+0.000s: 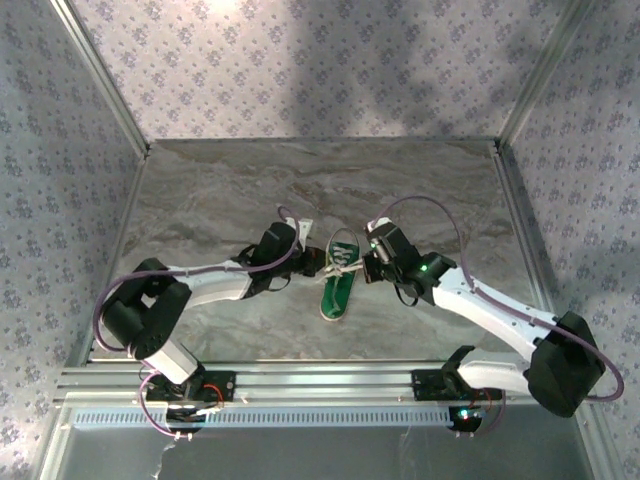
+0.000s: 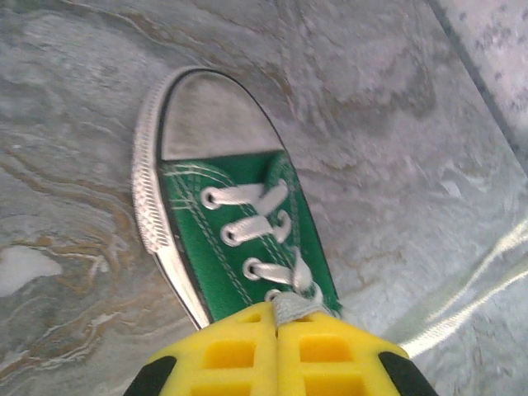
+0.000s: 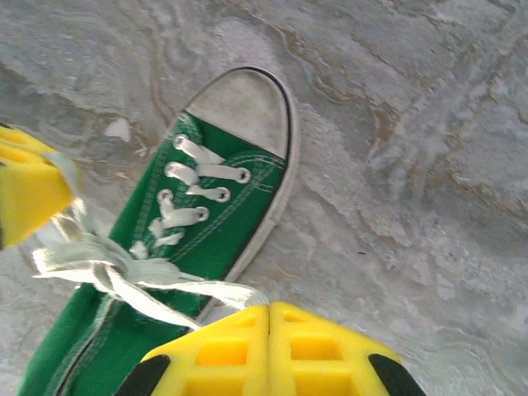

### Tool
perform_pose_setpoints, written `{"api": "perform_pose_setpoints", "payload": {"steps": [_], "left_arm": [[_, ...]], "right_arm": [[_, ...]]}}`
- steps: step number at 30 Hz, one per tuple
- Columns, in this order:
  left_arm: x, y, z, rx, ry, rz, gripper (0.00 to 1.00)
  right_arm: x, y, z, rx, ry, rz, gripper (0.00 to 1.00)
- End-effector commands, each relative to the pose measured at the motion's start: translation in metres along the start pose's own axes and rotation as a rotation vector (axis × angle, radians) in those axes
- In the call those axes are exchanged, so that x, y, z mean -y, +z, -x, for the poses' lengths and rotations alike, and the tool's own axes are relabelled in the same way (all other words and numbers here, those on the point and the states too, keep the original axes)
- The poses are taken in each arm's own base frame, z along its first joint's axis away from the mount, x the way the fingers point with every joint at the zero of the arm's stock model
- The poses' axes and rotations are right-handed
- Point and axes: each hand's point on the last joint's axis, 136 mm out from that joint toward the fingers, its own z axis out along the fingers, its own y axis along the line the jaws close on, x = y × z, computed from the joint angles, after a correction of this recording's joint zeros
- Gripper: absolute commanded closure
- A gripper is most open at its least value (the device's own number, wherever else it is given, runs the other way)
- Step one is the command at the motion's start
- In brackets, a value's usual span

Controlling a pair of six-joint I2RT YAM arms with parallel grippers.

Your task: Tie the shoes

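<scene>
- Top external view: the green sneaker (image 1: 336,292) is lying on the marble-patterned table (image 1: 200,200), near the middle and towards the arms, between the two wrists, with its toe pointing at the far edge.
- The left gripper (image 1: 321,263) is reaching in from the left and the right gripper (image 1: 373,257) from the right. They are apart, on either side of the sneaker's laced part; from here their jaws are too small to read.
- Flower-patterned walls (image 1: 300,60) are enclosing the table on three sides.
- Left wrist view: the left gripper (image 2: 276,320) is pressing its yellow fingers (image 2: 227,355) together, and a strand of the white laces (image 2: 290,307) is sitting pinched in the seam between them.
- The sneaker (image 2: 202,247) is resting flat on the table (image 2: 396,165), its white toe cap (image 2: 214,115) pointing away from the camera, the laces crossing its eyelets.
- Right wrist view: the right gripper (image 3: 270,318) is also holding its yellow fingers (image 3: 330,351) pressed together, clamping the end of a lace strand (image 3: 223,290) that is running flat across the sneaker's side.
- The sneaker (image 3: 206,223) is lying diagonally, its toe cap (image 3: 243,103) pointing away from the camera.
- The loose laces (image 3: 103,266) are crossing over the tongue, one strand rising to a yellow finger of the left gripper (image 3: 25,186) at the left edge.
</scene>
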Motion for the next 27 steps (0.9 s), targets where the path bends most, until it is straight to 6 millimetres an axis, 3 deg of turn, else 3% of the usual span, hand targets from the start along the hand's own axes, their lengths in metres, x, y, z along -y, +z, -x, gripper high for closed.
{"api": "perform_pose_setpoints", "payload": {"steps": [1, 14, 27], "left_arm": [[-0.003, 0.002, 0.02, 0.12, -0.075, 0.008, 1.0], [-0.035, 0.002, 0.007, 0.143, -0.159, 0.108, 1.0], [-0.064, -0.009, -0.013, 0.127, -0.198, 0.205, 1.0]], "right_arm": [[0.024, 0.009, -0.013, -0.05, 0.056, -0.083, 1.0], [0.03, 0.034, -0.029, -0.119, 0.054, -0.072, 1.0], [0.05, 0.034, -0.047, -0.193, 0.034, -0.185, 1.0]]}}
